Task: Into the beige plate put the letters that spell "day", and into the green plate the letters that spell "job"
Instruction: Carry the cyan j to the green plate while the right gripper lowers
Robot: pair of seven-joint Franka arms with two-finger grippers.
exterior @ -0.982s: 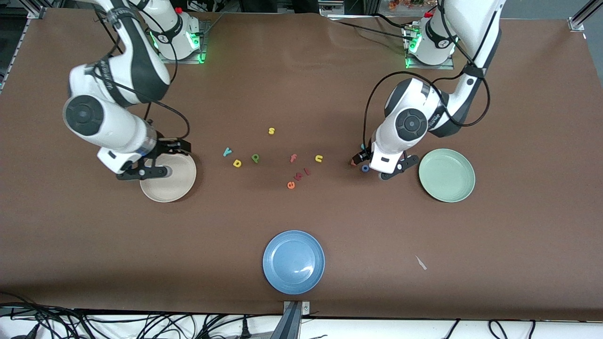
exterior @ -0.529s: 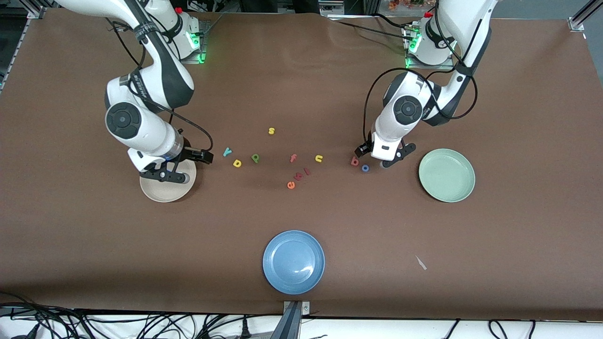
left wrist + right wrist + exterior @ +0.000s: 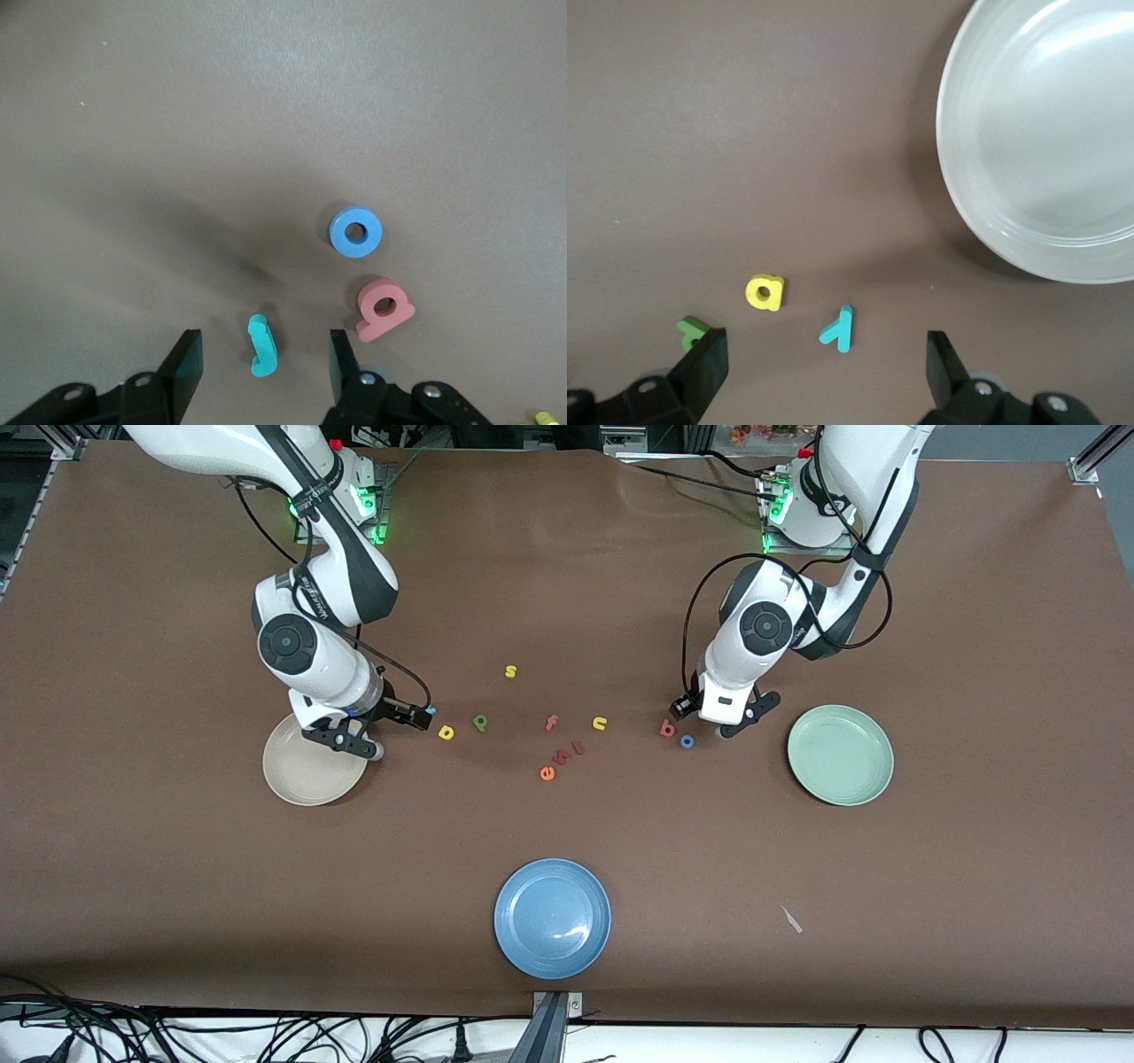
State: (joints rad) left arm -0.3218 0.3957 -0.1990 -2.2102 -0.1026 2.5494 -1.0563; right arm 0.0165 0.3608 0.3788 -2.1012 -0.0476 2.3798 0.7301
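Right hand moved over teal "y", left hand narrowing around "j"

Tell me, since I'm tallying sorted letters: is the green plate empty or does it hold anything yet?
Empty. The green plate shows only bare surface; the teal "j", blue "o" and salmon "b" lie on the table.

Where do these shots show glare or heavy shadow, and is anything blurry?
Front view: a bright glint on the blue plate. Right wrist view: soft glare across the beige plate, dark shadow along its rim. Left wrist view: a broad shadow over the cloth near the teal j; letters look sharp.
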